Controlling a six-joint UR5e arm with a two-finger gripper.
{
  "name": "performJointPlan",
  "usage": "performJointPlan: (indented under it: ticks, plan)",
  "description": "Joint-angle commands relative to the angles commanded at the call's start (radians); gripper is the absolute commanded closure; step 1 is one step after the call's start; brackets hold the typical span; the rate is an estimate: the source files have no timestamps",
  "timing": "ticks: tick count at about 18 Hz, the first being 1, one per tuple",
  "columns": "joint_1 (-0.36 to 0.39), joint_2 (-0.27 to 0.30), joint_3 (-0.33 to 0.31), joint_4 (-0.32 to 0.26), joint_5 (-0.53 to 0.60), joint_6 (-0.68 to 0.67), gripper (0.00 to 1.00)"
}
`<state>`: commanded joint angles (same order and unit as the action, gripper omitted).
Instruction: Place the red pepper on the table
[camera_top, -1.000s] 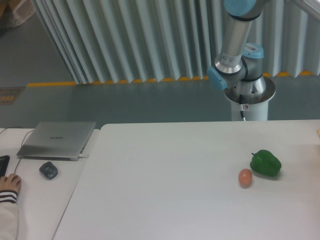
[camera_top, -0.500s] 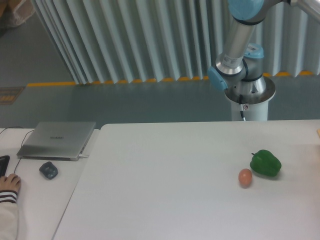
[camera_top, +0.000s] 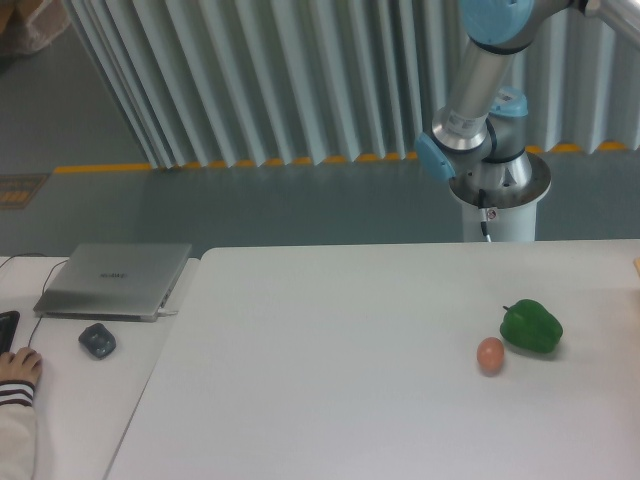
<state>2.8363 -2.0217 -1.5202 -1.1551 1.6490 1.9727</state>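
Neither the red pepper nor the gripper is in view; only the arm (camera_top: 478, 85) rises past the table's (camera_top: 330, 380) far right edge. To set it down well, choose bare tabletop left of the egg (camera_top: 490, 355) and green pepper (camera_top: 531, 327), lowering gently.

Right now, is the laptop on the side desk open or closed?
Closed. The laptop lies flat on the desk, with its grey lid facing up; no screen or keyboard is showing.

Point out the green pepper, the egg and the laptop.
green bell pepper (camera_top: 532, 327), fixed camera, centre of its glossy body.
egg (camera_top: 490, 355), fixed camera, middle of its shell.
laptop (camera_top: 115, 278), fixed camera, centre of its closed lid.
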Motion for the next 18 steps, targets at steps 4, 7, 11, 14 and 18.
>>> performJointPlan:
  ticks: [4,7,11,14,18]
  plan:
    - [0.0,-0.003,-0.006,0.0,0.0,0.0,0.0]
    - [-0.002,-0.006,-0.008,0.0,0.066,0.0,0.0]
    - [-0.005,-0.008,-0.002,0.012,0.091,-0.02,0.07]
    - [-0.008,-0.008,-0.003,0.012,0.089,-0.046,0.07]
    - [-0.015,-0.009,-0.005,0.012,0.08,-0.084,0.06]
